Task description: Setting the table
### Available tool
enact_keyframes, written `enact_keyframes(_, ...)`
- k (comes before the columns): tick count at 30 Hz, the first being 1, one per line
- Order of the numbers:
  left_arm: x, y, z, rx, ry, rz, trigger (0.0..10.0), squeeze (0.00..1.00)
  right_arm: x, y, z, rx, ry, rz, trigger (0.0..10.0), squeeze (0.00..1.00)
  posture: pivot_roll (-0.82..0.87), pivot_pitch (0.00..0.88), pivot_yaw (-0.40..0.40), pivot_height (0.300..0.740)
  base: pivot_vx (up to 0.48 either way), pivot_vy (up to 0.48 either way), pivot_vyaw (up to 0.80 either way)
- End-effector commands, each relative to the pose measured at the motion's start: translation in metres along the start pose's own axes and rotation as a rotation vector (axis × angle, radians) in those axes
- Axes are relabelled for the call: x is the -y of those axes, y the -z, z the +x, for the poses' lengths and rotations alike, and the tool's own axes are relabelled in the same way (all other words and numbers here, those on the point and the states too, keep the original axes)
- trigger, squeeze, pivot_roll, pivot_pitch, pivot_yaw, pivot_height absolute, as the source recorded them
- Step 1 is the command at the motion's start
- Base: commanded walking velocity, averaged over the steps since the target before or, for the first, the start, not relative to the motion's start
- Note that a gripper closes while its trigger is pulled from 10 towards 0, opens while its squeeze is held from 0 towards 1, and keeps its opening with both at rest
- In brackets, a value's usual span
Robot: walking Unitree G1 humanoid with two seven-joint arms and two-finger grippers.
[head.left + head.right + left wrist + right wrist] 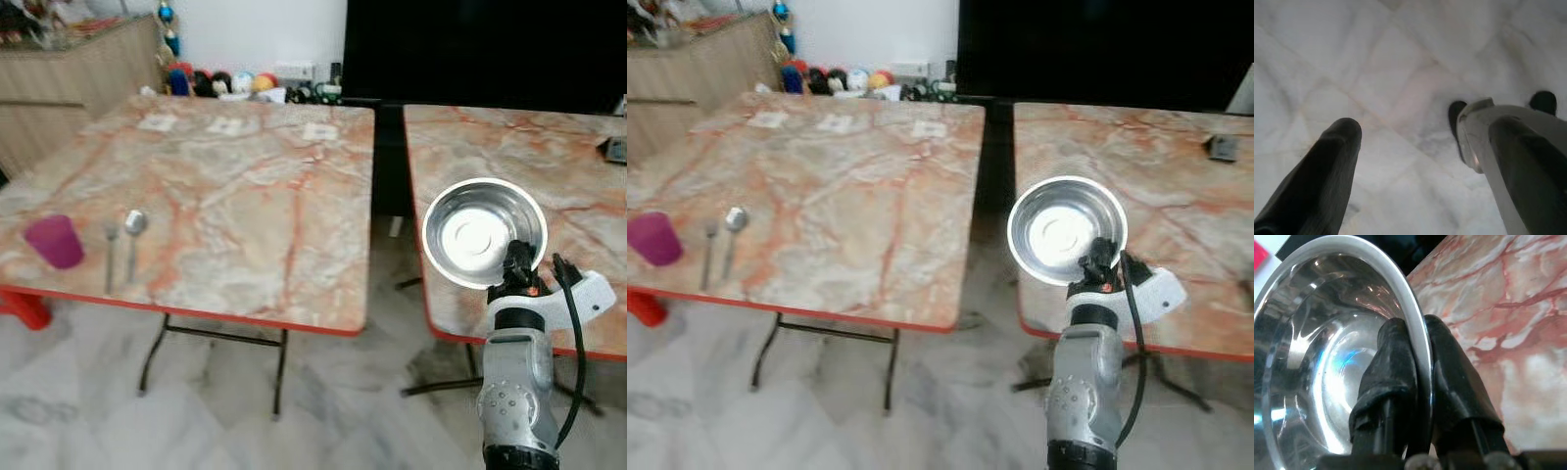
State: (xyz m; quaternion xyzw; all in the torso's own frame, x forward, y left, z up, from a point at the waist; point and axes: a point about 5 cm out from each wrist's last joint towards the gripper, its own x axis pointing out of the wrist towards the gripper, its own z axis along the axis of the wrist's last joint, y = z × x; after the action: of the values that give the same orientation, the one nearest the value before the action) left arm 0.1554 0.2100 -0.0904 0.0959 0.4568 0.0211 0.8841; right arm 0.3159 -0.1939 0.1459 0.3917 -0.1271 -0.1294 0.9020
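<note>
You are carrying the steel bowl (pixel 482 231) in the right gripper (pixel 521 262), whose two fingers are clamped on the bowl's rim, one inside and one outside. The bowl is being held tilted, its open face turned up toward the head camera, off the gap-side edge of the left table (pixel 255 196) and partly over the near corner of the right table (pixel 578 186).

Risks, as judged from this grip:
- You are holding a smooth, thin rim with a narrow pinch. Any jolt while walking could let the bowl pivot between the fingers or slip out onto the floor.
- The place setting is lying far from the bowl, at the left table's near left corner: a purple cup (pixel 54 241), with a fork (pixel 110 257) and a spoon (pixel 133 241) just beside it. Lowering the bowl there without a clear line risks knocking the cup or shoving the cutlery.
- Crossing toward that corner, the bowl could strike the left table's red edge if carried too low.

The left gripper (pixel 1415 161) is hanging over the marble floor with its fingers apart and nothing between them.

Limits of inspection:
- The small white items at the left table's far edge are too blurred to identify.
- A dark object at the right table's far side is cut off.
- The bowl's underside is hidden.
</note>
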Motion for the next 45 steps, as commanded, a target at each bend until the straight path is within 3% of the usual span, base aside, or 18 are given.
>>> enact_keyframes(1, 0.0, 0.006, -0.001, -0.024, 0.006, 0.006, 10.0, 0.0, -0.005, -0.005, 0.003, 0.018, -0.016, -0.011, 10.0, 0.0, -0.05, 0.085, 0.012, 0.74, 0.0, -0.472, 0.0)
enact_keyframes(20, 0.0, 0.006, -0.001, -0.022, 0.015, 0.015, 10.0, 0.0, -0.004, -0.006, 0.007, 0.026, 0.008, -0.021, 10.0, 0.0, -0.05, 0.094, 0.015, 0.74, 0.0, -0.472, -0.22)
enact_keyframes(26, 0.0, 0.007, -0.001, -0.028, 0.01, 0.006, 10.0, 0.0, -0.002, -0.007, 0.013, 0.036, 0.037, -0.032, 10.0, 0.0, -0.05, 0.093, 0.015, 0.74, 0.0, -0.054, 0.0)
enact_keyframes(39, 0.0, 0.006, -0.001, -0.027, 0.016, 0.0, 10.0, 0.0, 0.008, -0.023, 0.038, 0.126, 0.242, -0.102, 10.0, 0.0, -0.04, 0.101, 0.024, 0.74, 0.0, 0.0, 0.0)
enact_keyframes(45, 0.0, 0.006, -0.001, -0.027, 0.018, 0.0, 10.0, 0.0, 0.016, -0.017, 0.046, 0.08, 0.355, -0.152, 10.0, 0.0, -0.04, 0.101, 0.024, 0.74, 0.0, 0.0, 0.0)
